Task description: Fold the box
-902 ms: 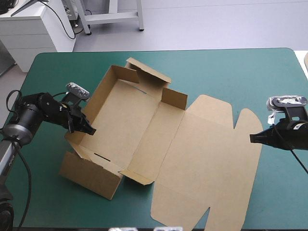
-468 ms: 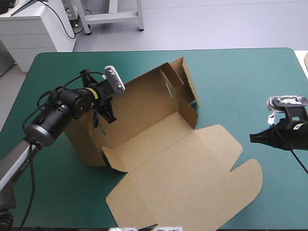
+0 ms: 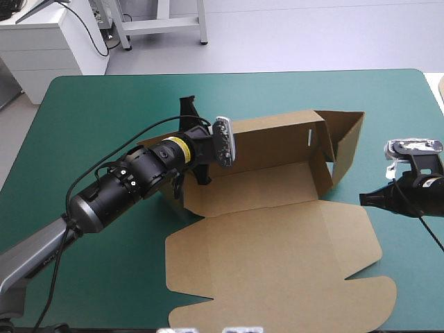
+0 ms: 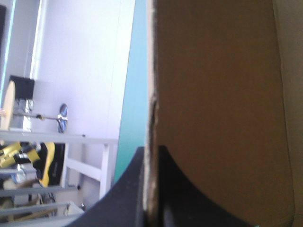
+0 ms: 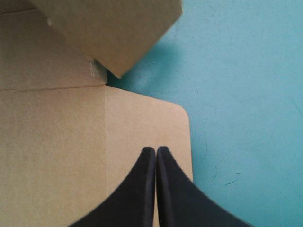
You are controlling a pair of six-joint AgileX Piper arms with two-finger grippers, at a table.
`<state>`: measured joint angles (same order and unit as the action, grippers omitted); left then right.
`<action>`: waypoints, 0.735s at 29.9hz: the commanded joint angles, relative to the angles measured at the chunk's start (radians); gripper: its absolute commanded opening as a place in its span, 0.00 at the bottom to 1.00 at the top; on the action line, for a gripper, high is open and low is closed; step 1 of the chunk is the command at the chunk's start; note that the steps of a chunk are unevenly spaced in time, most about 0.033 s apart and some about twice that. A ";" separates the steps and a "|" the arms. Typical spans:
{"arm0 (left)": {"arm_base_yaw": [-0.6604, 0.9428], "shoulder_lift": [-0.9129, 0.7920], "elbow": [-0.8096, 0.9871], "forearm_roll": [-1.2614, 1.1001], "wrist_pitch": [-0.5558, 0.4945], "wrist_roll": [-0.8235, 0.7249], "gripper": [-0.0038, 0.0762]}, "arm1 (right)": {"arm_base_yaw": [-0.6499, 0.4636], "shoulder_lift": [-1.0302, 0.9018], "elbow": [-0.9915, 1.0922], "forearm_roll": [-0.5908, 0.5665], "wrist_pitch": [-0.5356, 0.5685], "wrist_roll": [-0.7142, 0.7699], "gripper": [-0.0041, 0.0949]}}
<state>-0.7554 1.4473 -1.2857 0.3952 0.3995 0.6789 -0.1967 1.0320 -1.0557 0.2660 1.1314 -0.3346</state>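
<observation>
The brown box (image 3: 263, 187) stands in the middle of the table as an open tray. Its far wall and right end wall (image 3: 343, 142) are raised, and its lid (image 3: 277, 267) lies flat toward the front edge. My left gripper (image 3: 198, 177) is at the tray's left end, shut on a raised wall. In the left wrist view the board's edge (image 4: 150, 109) runs up between the black fingers of that gripper (image 4: 150, 149). My right gripper (image 3: 363, 199) is shut and holds nothing. It hovers just off the lid's right corner (image 5: 142, 123), below the raised end wall (image 5: 113, 28).
The teal-green cover (image 3: 83, 118) shows bare to the left of the box and along the far edge. My left arm reaches across it from the front left. The table's right edge (image 3: 438, 104) lies close behind my right gripper.
My left gripper has swung the box rightward toward the table's middle, turning it so the lid faces the front edge. The right arm has not moved.
</observation>
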 commanded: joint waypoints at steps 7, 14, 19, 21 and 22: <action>-0.069 0.026 -0.037 0.092 -0.081 -0.008 0.04 | -0.009 -0.013 -0.025 0.022 -0.055 -0.001 0.03; -0.118 0.108 -0.033 0.245 0.061 -0.108 0.04 | -0.009 -0.013 -0.025 0.022 -0.069 -0.001 0.03; -0.179 0.140 -0.006 0.433 0.075 -0.227 0.04 | -0.009 -0.013 -0.037 0.019 -0.140 0.033 0.03; -0.194 0.140 -0.003 0.460 0.078 -0.254 0.04 | -0.009 -0.013 -0.045 0.019 -0.169 0.036 0.03; -0.199 0.140 -0.003 0.460 0.076 -0.254 0.04 | -0.009 -0.005 -0.057 0.019 -0.185 0.040 0.03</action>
<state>-0.9232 1.5997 -1.2858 0.8629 0.4775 0.4574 -0.1967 1.0320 -1.0620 0.2732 1.0335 -0.3025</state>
